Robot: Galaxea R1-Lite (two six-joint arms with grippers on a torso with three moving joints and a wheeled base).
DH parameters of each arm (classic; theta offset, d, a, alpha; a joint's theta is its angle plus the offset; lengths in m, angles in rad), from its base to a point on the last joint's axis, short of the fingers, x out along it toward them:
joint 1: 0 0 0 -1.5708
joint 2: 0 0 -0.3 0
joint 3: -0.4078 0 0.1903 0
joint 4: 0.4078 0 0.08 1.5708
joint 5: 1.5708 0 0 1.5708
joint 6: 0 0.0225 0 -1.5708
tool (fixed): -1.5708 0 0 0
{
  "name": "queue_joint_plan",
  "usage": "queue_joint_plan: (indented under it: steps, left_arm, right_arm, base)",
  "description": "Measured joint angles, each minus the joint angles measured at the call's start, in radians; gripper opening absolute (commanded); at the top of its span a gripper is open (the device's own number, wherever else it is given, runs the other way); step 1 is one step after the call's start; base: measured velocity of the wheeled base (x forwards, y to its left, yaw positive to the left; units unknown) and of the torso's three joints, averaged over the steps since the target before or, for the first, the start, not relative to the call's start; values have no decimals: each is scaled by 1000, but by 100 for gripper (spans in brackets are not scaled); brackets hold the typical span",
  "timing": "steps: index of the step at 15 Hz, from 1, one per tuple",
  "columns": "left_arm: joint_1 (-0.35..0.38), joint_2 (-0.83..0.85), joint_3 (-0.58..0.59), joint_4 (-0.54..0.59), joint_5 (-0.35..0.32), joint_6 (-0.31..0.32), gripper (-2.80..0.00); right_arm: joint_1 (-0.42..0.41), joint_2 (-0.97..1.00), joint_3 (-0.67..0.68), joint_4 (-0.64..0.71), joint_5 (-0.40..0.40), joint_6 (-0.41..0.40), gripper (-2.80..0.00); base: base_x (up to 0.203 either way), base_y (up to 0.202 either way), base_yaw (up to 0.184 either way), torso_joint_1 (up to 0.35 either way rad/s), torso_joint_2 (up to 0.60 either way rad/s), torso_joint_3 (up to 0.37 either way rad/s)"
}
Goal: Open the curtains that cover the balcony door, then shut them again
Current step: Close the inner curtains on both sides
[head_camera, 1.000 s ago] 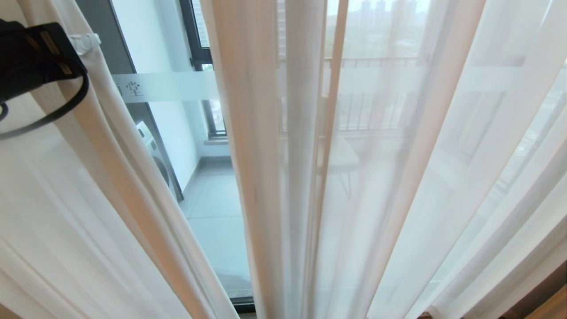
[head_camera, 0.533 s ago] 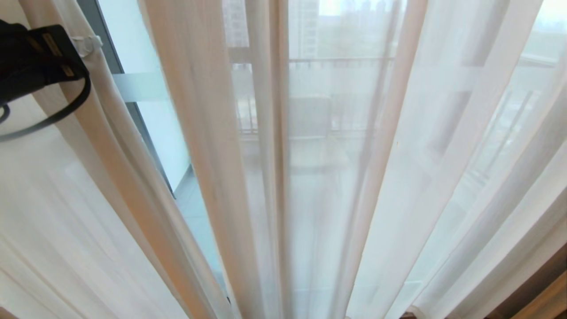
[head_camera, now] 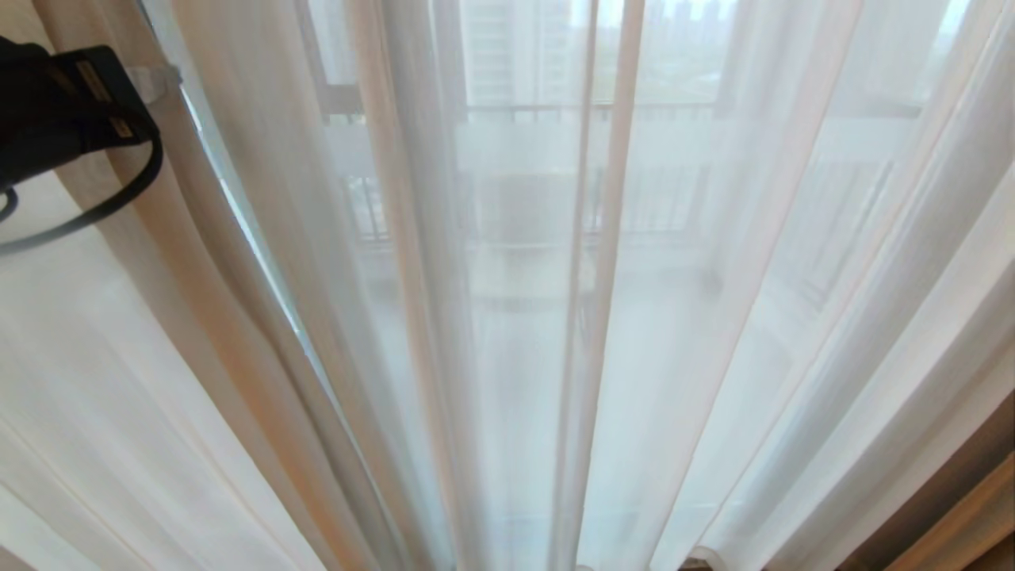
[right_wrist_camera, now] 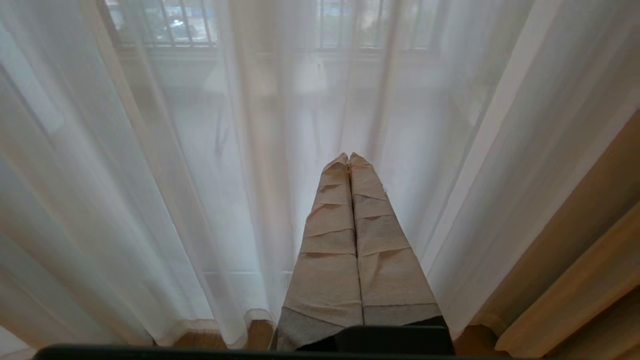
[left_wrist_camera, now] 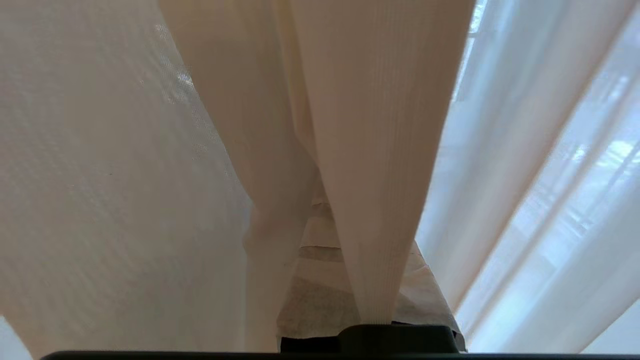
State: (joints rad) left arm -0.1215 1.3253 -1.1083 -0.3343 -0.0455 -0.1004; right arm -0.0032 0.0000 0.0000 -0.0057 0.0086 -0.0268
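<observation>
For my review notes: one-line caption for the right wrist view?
Shut, empty right gripper points at the sheer white curtains, balcony railing faint behind.

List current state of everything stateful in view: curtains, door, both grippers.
sheer curtain: drawn almost fully across the glass, only a thin slit at its left edge.
thick curtain: bunched aside at the right edge.
balcony door: only a sliver of glass showing; open or shut cannot be told.
left gripper: shut on a fold of the sheer curtain.
right gripper: shut, empty, fingers together in front of the sheer.

Wood floor (right_wrist_camera: 205,341); sheer curtain hem (right_wrist_camera: 250,320) resting on it.
</observation>
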Motion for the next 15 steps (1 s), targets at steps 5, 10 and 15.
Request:
queue_joint_plan:
  steps: [5, 10, 15]
  left_arm:
    - [0, 5, 1, 0, 0, 0, -280]
    - [0, 6, 1, 0, 1, 0, -280]
    - [0, -5, -22, 14, 2, 0, -280]
  right_arm:
    - [0, 0, 0, 0, 0, 0, -280]
    - [1, 0, 0, 0, 0, 0, -280]
    - [0, 0, 0, 0, 0, 0, -280]
  base:
    - [0, -189, 1, 4, 3, 2]
    - [0, -106, 1, 3, 1, 2]
    - [0, 0, 0, 0, 0, 0]
